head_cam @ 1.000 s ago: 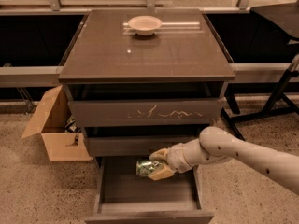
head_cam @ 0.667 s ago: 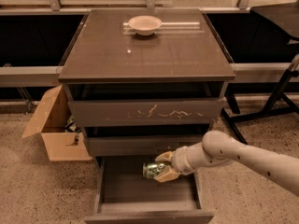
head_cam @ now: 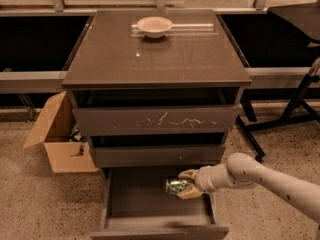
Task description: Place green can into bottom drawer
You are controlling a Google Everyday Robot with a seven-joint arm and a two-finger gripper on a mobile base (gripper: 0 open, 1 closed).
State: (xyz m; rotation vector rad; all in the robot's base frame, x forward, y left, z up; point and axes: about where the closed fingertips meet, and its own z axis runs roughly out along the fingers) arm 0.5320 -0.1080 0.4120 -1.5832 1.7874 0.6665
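Clasping can [head_cam: 175, 186], gripper [head_cam: 185, 184] over bottom drawer [head_cam: 142, 201]

The green can [head_cam: 176, 186], shiny and dented, is seen on its side, its length running from 9 to 3 o'clock. It is clamped at its 3 o'clock end by the tan jaws of the gripper [head_cam: 187, 185], one above and one below. It is held inside the bottom drawer [head_cam: 135, 200], toward the 2 o'clock corner. This dark, plain-fronted drawer is pulled fully out. Contact between can and drawer floor cannot be judged.
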